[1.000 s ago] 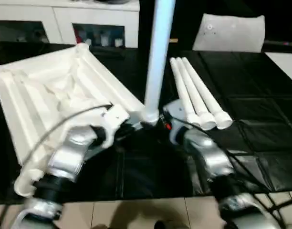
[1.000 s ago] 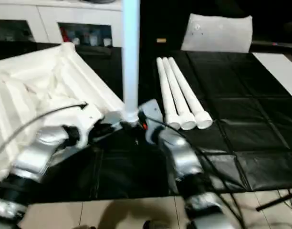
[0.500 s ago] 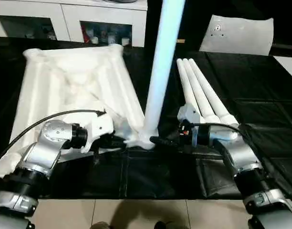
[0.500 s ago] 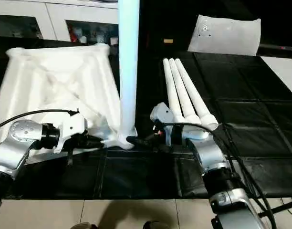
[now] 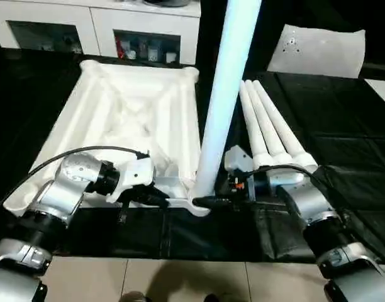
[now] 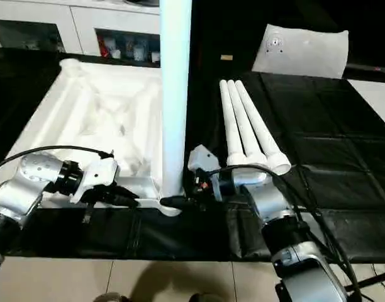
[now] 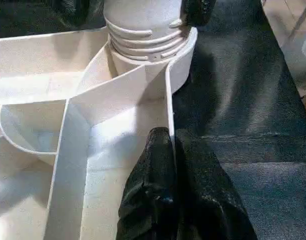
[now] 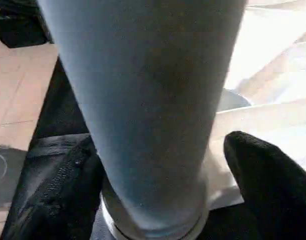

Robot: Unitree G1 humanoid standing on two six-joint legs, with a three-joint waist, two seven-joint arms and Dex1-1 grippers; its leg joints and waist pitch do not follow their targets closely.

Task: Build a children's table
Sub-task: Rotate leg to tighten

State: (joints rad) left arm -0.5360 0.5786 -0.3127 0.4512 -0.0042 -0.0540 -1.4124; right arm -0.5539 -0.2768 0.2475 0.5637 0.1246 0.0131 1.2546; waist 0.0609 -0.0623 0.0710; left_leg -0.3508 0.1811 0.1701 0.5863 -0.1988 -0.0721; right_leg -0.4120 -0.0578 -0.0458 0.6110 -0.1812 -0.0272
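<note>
The children's table lies in parts on black matting. Its white tabletop [image 5: 129, 113] rests underside up, ribs showing. One white leg [image 5: 227, 94] stands upright in the near right corner socket [image 7: 143, 45]. My left gripper [image 5: 164, 200] is shut on the tabletop's thin rim wall just beside that socket, as the left wrist view shows [image 7: 168, 145]. My right gripper [image 5: 208, 201] reaches in from the right at the leg's base. Its black fingers [image 8: 263, 180] stand open on either side of the leg, with a gap on one side.
Three more white legs [image 5: 268, 126] lie side by side to the right of the tabletop. A flat white bag [image 5: 315, 50] sits at the back right, white cabinets [image 5: 142, 25] behind. The table's front edge [image 5: 180, 251] meets tiled floor.
The camera has shifted, so the whole scene sits differently. My right gripper's fingers have closed in around the leg's base. The left gripper keeps its hold on the rim.
</note>
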